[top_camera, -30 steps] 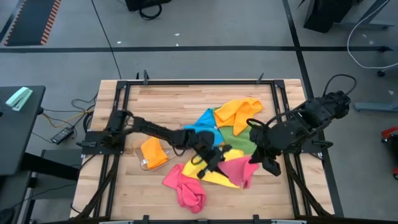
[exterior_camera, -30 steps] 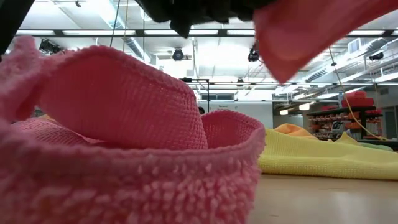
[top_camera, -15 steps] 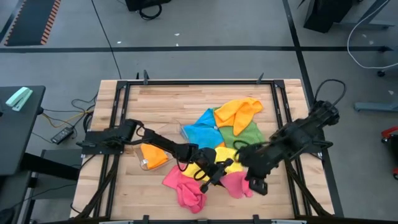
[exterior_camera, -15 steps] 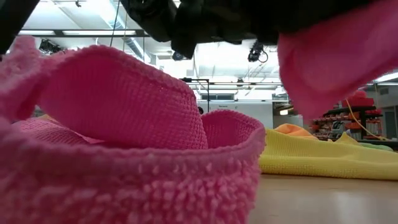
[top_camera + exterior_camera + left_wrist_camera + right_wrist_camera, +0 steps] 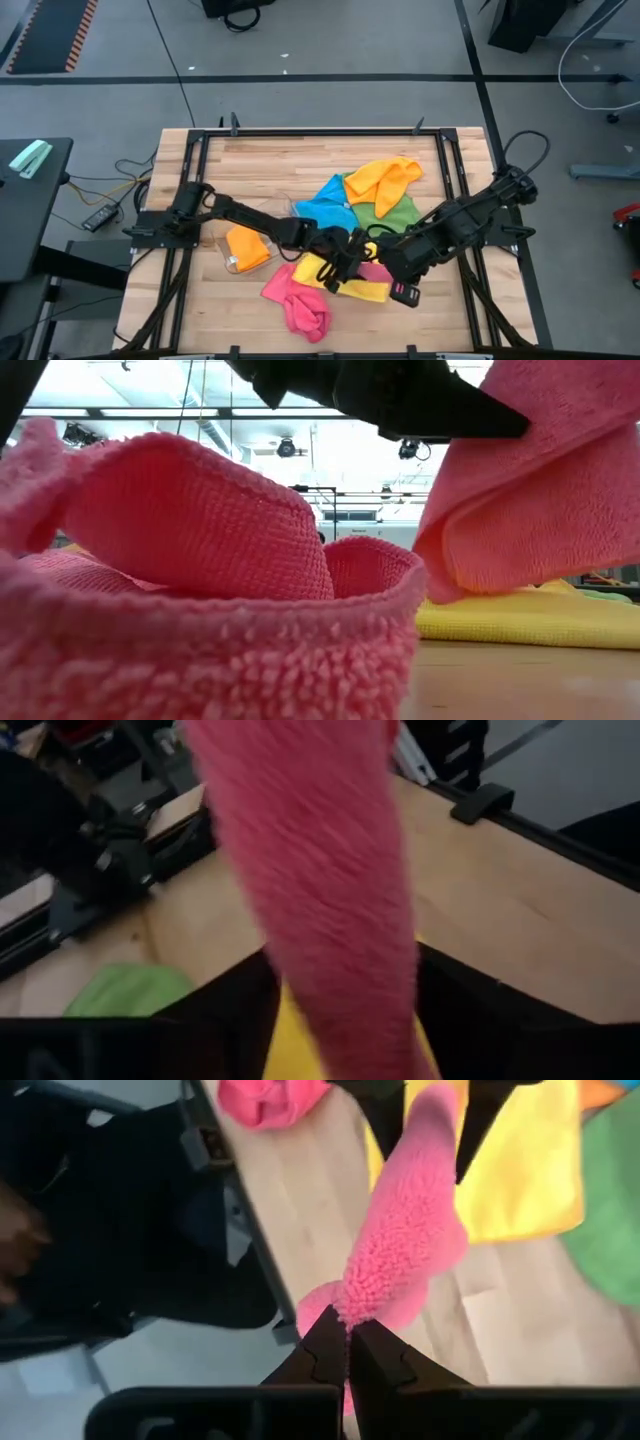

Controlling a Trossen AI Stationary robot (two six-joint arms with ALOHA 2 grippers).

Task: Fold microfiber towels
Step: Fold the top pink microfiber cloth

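Clear tray (image 5: 222, 262) — orange towel (image 5: 246, 246) inside

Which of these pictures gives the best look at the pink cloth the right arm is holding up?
The right wrist view: the held pink towel stretches from the right gripper, shut on its corner, to the left gripper. The low view shows one hanging fold, the left wrist view a blurred strip; from above the arms mostly hide it.

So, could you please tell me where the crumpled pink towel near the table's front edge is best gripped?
Probably its raised fold, pinched from straight above. The crumpled pink towel lies bunched with no flat corner showing, and the low view shows a ridge standing up. The left gripper is opening, and the right gripper is busy, jaws shut on the other pink towel above the yellow towel.
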